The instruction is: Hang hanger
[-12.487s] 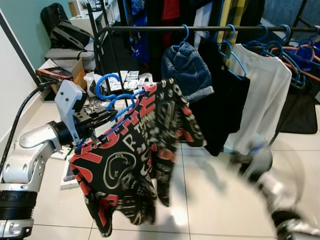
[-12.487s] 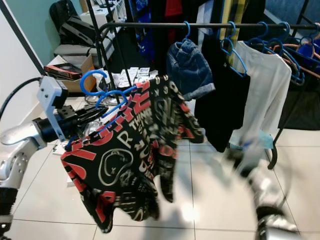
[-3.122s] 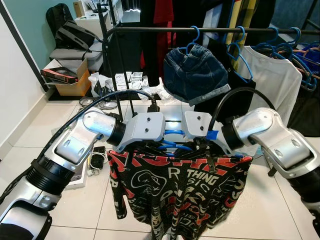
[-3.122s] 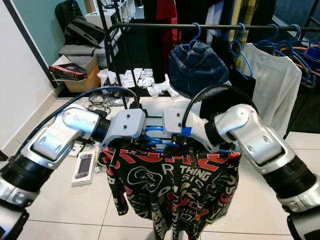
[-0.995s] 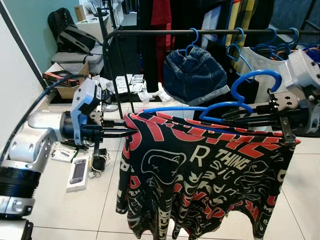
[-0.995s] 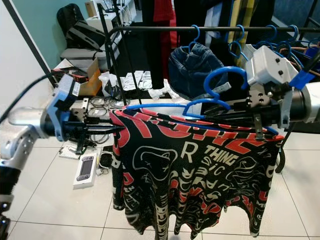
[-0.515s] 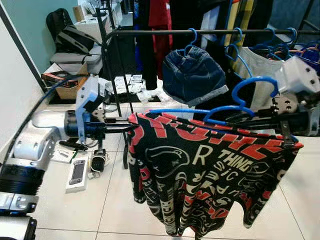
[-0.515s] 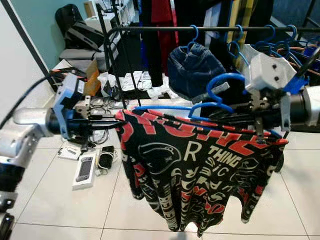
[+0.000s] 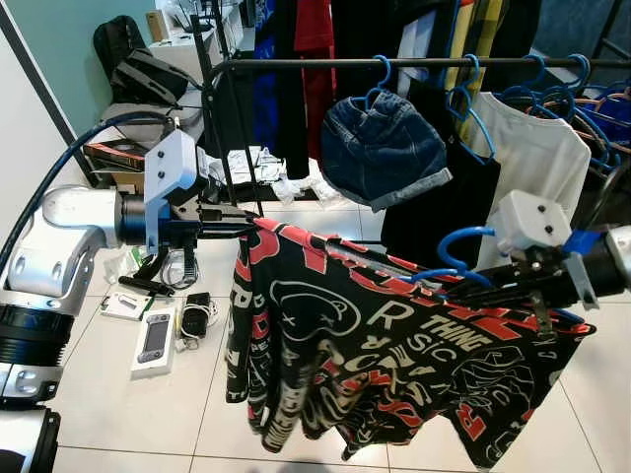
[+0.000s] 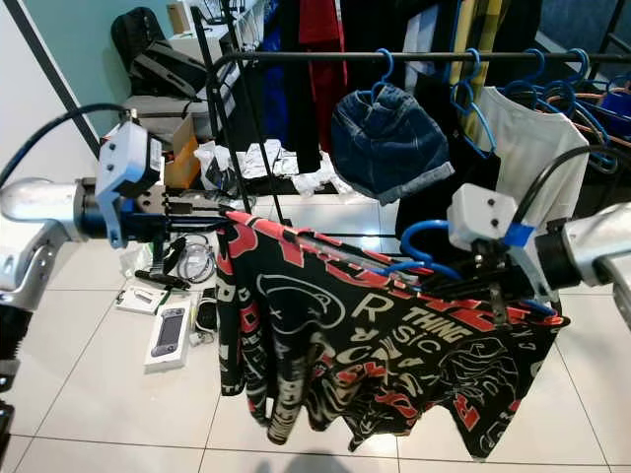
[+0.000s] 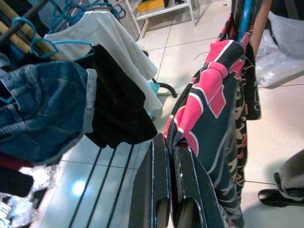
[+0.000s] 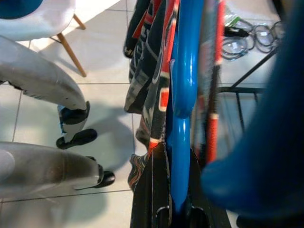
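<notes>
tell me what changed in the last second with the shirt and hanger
The right gripper dropped, carrying the blue hanger down, so the black-and-red shirt now slopes down toward the robot's right. The left gripper stayed clamped on the shirt's other shoulder. The rail clothes are unchanged.

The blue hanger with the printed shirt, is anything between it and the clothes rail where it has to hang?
Nothing visible blocks it. The blue hanger, held by the right gripper, sits below the rail, with open bar left of the denim shorts. The left gripper pinches the shirt at its shoulder.
</notes>
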`<state>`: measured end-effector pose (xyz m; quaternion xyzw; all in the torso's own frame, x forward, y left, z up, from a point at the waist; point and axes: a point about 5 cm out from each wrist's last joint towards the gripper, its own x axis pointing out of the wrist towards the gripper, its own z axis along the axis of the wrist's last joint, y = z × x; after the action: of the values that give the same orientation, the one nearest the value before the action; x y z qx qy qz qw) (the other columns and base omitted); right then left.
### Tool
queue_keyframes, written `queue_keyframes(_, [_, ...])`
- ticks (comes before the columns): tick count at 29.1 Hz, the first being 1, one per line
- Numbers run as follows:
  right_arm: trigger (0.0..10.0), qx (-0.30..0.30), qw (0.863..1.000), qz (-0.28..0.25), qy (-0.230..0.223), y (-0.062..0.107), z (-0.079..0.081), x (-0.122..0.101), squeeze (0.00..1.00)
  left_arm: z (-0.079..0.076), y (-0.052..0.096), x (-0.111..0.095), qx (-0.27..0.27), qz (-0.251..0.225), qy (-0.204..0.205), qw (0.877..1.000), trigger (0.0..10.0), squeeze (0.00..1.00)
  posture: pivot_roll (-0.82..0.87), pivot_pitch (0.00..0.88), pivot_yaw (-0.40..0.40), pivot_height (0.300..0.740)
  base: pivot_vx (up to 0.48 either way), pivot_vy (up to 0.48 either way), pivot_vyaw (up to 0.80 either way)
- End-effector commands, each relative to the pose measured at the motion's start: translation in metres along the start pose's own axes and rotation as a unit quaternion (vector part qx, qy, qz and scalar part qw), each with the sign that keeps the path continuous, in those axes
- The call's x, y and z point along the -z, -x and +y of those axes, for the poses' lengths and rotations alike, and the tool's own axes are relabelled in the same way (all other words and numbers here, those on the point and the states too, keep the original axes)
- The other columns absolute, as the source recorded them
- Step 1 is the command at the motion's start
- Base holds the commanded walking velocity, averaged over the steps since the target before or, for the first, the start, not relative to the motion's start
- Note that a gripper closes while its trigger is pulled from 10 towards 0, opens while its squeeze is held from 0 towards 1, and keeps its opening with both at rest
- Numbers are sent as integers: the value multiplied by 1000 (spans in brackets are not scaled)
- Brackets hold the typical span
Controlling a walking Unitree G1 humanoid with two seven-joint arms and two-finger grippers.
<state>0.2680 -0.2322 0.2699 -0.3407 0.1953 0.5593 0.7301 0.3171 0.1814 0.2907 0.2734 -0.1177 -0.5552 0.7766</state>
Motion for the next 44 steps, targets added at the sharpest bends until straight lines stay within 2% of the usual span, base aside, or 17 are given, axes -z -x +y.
queue_keyframes(1, [0, 3, 1000, 14, -19, 1, 2, 6, 0, 9, 5, -3, -40, 8, -19, 999, 0, 0, -97, 58, 49, 740, 0, 0, 0])
queue_keyframes(9, [0, 32, 999, -23, -21, 18, 1, -1, 0, 24, 16, 13, -113, 50, -20, 992, 0, 0, -99, 64, 51, 740, 0, 0, 0])
queue_keyframes(11, [0, 62, 997, -43, -29, 37, 2, -2, 0, 43, 36, 30, -224, 89, 2, 970, 0, 0, -102, 67, 55, 740, 0, 0, 0])
queue_keyframes(14, [0, 76, 995, -49, -33, 44, 2, -2, 0, 51, 47, 38, -274, 108, 12, 956, 0, 0, -104, 67, 59, 740, 0, 0, 0])
queue_keyframes(18, [0, 125, 990, -57, -44, 64, 1, 0, 0, 62, 84, 53, -401, 137, 40, 905, 0, 0, -106, 69, 64, 740, 0, 0, 0])
queue_keyframes(22, [0, 153, 985, -56, -49, 70, -3, 1, 0, 62, 91, 55, -422, 130, 49, 896, 0, 0, -106, 71, 64, 740, 0, 0, 0])
queue_keyframes(27, [0, 189, 978, -66, -55, 72, -10, 3, 0, 51, 82, 57, -401, 59, 81, 911, 0, 0, -103, 73, 60, 740, 0, 0, 0])
queue_keyframes(28, [0, 206, 974, -85, -49, 69, -14, 0, 0, 38, 64, 58, -352, 17, 99, 930, 0, 0, -101, 74, 56, 740, 0, 0, 0])
queue_keyframes(29, [0, 206, 974, -85, -49, 69, -14, 0, 0, 38, 64, 58, -352, 17, 99, 930, 0, 0, -101, 74, 56, 740, 0, 0, 0])
queue_keyframes(30, [0, 222, 967, -113, -46, 66, -18, -4, 0, 26, 46, 58, -305, -20, 114, 945, 0, 0, -99, 74, 54, 740, 0, 0, 0])
queue_keyframes(35, [0, 258, 950, -169, -45, 62, -28, -13, 0, 1, 13, 53, -216, -81, 136, 964, 0, 0, -98, 74, 53, 740, 0, 0, 0])
queue_keyframes(37, [0, 319, 851, -405, -98, 50, -51, -41, 0, -53, -68, -1, -69, -253, 200, 944, 0, 0, -92, 68, 52, 740, 0, 0, 0])
queue_keyframes(38, [0, 317, 813, -473, -123, 44, -56, -50, 0, -71, -87, -23, -26, -300, 219, 928, 0, 0, -92, 68, 52, 740, 0, 0, 0])
queue_keyframes(39, [0, 317, 813, -473, -123, 44, -56, -50, 0, -71, -87, -23, -26, -300, 219, 928, 0, 0, -92, 68, 52, 740, 0, 0, 0])
queue_keyframes(41, [0, 279, 767, -560, -145, 32, -55, -62, 0, -91, -104, -42, 19, -331, 230, 915, 0, 0, -94, 67, 54, 740, 0, 0, 0])
queue_keyframes(43, [0, 279, 767, -560, -145, 32, -55, -62, 0, -90, -104, -42, 19, -331, 230, 915, 0, 0, -94, 67, 54, 740, 0, 0, 0])
queue_keyframes(44, [0, 201, 714, -635, -216, -8, -53, -69, 0, -84, -125, -34, -44, -312, 246, 917, 0, 0, -77, 53, 52, 740, 0, 0, 0])
